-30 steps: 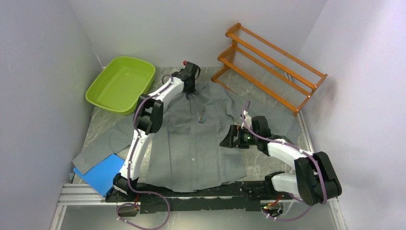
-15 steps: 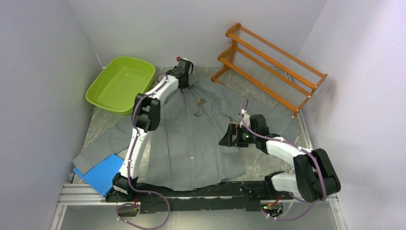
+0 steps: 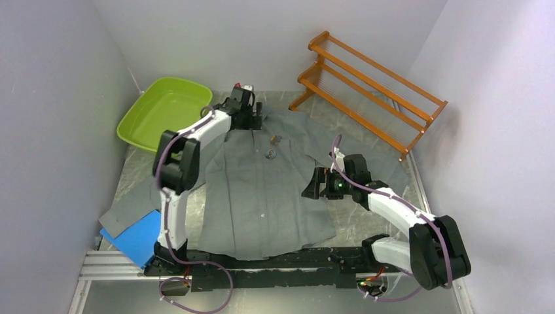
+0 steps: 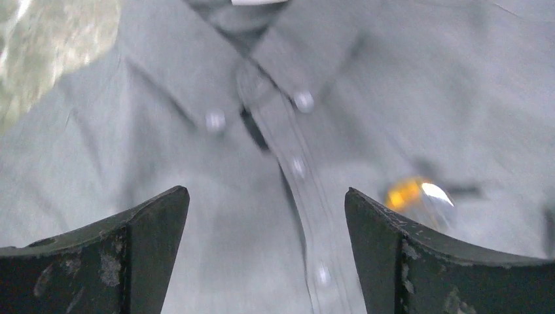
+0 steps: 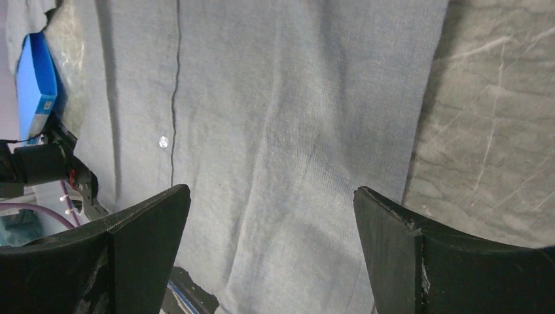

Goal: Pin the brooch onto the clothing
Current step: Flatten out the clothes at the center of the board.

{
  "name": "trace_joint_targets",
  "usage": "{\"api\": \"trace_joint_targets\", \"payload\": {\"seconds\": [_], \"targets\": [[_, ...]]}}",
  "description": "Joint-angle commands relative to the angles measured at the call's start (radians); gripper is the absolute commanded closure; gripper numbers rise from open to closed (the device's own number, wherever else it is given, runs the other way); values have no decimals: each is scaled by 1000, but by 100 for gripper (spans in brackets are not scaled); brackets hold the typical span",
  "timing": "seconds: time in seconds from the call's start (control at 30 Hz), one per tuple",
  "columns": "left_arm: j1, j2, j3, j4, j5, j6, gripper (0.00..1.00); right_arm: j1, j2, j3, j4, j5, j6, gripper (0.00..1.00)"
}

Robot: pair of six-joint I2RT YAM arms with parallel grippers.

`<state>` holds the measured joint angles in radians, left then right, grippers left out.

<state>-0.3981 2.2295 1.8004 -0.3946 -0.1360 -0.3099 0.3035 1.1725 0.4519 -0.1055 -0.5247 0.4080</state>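
Observation:
The clothing (image 3: 262, 190), a dark-grey button-up shirt, lies spread flat on the table with its collar (image 4: 196, 72) at the far end. The brooch (image 3: 269, 154) rests on the chest just right of the button strip, with a small golden bit (image 3: 275, 138) above it. In the left wrist view it is a blurred orange and silver spot (image 4: 419, 195). My left gripper (image 3: 256, 120) hovers at the collar, open and empty (image 4: 267, 193). My right gripper (image 3: 307, 190) stands open over the shirt's right side (image 5: 271, 190), holding nothing.
A lime-green basin (image 3: 163, 114) sits at the far left and an orange wooden rack (image 3: 370, 85) at the far right. A blue flat pad (image 3: 137, 237) lies near the left arm's base, partly under a sleeve. Bare marble tabletop (image 5: 497, 118) shows beside the shirt's right edge.
My left gripper, shut at the collar a second ago, tugged the shirt towards the far end and has now opened and let go. The brooch shifted slightly with the cloth. My right gripper stayed open.

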Motion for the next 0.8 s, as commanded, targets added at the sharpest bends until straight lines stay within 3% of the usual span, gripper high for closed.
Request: {"api": "trace_joint_targets", "payload": {"seconds": [0.0, 0.17, 0.33, 0.47, 0.53, 0.77], "targets": [[-18, -413, -261, 161, 66, -79, 6, 4, -51, 58, -33, 6, -23, 0], [-8, -697, -558, 134, -85, -146, 7, 6, -64, 44, -17, -15, -7, 0], [72, -852, -743, -14, -218, -266, 15, 9, -49, 41, -6, -38, -5, 0], [183, -899, -890, -53, -172, -337, 22, 16, -48, 57, -34, -7, 3, 0], [220, -900, -941, -48, -176, -355, 33, 23, -44, 65, -54, 24, 10, 0], [317, -810, -994, -62, -237, -449, 56, 45, -28, 46, -30, 15, 70, 2]]}}
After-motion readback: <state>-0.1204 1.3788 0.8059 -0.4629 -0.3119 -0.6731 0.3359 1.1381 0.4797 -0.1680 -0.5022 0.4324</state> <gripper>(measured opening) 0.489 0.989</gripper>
